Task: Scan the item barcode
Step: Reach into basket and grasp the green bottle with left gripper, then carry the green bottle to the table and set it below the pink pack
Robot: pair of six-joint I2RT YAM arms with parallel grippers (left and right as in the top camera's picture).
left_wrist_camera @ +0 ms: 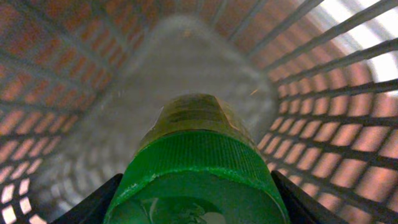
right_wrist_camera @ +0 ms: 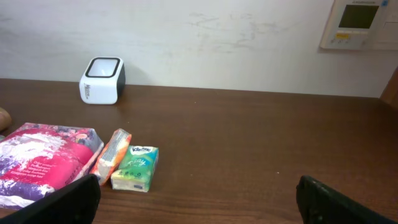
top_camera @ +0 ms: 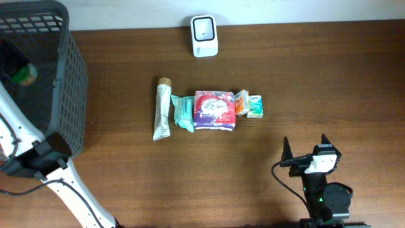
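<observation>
Claw, left [left_wrist_camera: 199, 208]: partly closed inside the dark wire basket [top_camera: 71, 69], fingers [left_wrist_camera: 93, 202] flanking the green cap [left_wrist_camera: 199, 168] of a bottle [left_wrist_camera: 193, 121]. Appears to touch the cap on both sides; cannot tell whether gripped or merely bracketed.

Claw, right [top_camera: 305, 144]: spread wide, holding nothing, parked over the front right of the worktop [top_camera: 329, 76], well apart from all goods.

Task item: judged to be the bottle, down in the basket at far left, well apart from the white barcode scanner [top_camera: 204, 36] at the rear edge. Mid-worktop, a row of other goods: tube [top_camera: 162, 109], teal packet [top_camera: 184, 113], pink pack [top_camera: 214, 109], orange packet [top_camera: 242, 101], Kleenex tissue pack [top_camera: 254, 106].

Step in hand: judged as securing the bottle, ahead of scanning.

Next move: calls for a confirmed squeeze on the cap, a lift clear of the basket wall, then carriage to the scanner with the barcode turned to its window. Barcode position not visible.
</observation>
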